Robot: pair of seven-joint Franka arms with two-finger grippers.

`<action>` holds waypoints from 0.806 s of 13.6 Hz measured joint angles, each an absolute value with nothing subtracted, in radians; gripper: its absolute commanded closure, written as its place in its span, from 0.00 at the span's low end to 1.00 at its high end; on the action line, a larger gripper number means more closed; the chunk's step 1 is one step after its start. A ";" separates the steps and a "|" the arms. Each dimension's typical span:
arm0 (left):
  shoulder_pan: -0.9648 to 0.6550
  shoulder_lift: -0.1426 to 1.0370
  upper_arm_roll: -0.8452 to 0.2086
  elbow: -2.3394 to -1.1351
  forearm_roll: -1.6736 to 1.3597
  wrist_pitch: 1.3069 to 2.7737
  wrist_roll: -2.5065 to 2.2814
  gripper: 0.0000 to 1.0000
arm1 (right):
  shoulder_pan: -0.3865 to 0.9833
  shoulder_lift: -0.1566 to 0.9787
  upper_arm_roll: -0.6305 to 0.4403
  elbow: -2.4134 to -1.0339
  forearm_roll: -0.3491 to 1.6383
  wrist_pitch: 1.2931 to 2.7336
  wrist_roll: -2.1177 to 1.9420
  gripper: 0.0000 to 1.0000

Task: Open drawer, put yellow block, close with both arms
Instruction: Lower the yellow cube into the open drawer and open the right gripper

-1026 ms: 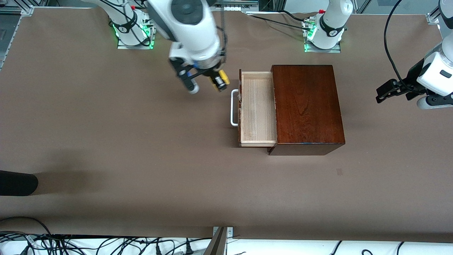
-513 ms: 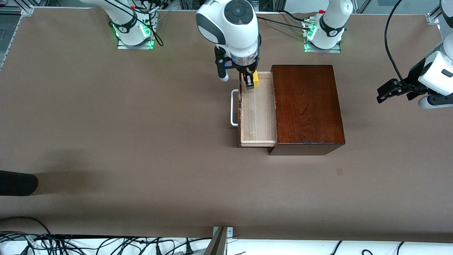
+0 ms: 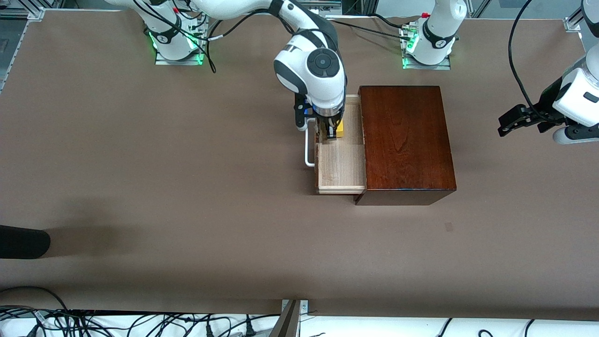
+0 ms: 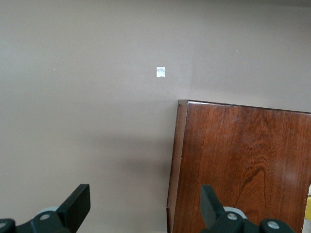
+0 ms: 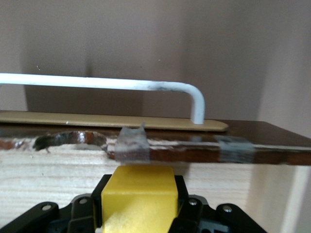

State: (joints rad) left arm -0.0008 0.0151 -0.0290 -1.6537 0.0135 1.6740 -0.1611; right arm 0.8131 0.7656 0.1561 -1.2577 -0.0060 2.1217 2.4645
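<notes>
The drawer (image 3: 341,164) stands pulled out of the dark wooden box (image 3: 407,140), its white handle (image 3: 309,150) toward the right arm's end of the table. My right gripper (image 3: 331,130) is low over the drawer's pale tray, close to the drawer front, and is shut on the yellow block (image 3: 339,128). The right wrist view shows the yellow block (image 5: 138,199) clamped between the black fingers, with the drawer front (image 5: 194,150) and handle (image 5: 97,82) just ahead. My left gripper (image 3: 514,119) waits open above the table past the box, which shows as a corner (image 4: 243,165) in its wrist view.
A black object (image 3: 23,241) juts in at the table's edge toward the right arm's end. A small pale mark (image 3: 449,227) lies on the brown table nearer the front camera than the box. Cables run along the near edge (image 3: 140,323).
My right arm has carried the yellow block from beside the handle to over the open drawer and lowered it toward the tray. The left arm has stayed put.
</notes>
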 measured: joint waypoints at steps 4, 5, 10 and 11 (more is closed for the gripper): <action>-0.001 0.017 -0.030 -1.654 0.013 1.674 -0.161 0.00 | 0.814 0.776 0.151 -1.252 -0.006 2.139 2.474 0.00; -0.001 0.017 -0.030 -1.653 0.013 1.674 -0.161 0.00 | 0.814 0.776 0.150 -1.237 -0.006 2.132 2.475 0.00; -0.001 0.018 -0.031 -1.653 0.013 1.674 -0.161 0.00 | 0.798 0.750 0.138 -1.059 -0.006 1.887 2.468 0.00; -0.001 0.018 -0.031 -1.653 0.013 1.674 -0.161 0.00 | 0.780 0.730 0.138 -1.039 -0.006 1.850 2.448 0.00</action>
State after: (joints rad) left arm -0.0010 0.0180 -0.0307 -1.6529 0.0135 1.6740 -0.1611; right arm 0.7805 0.7304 0.1377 -1.0394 -0.0062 1.8495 2.4481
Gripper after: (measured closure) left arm 0.000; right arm 0.000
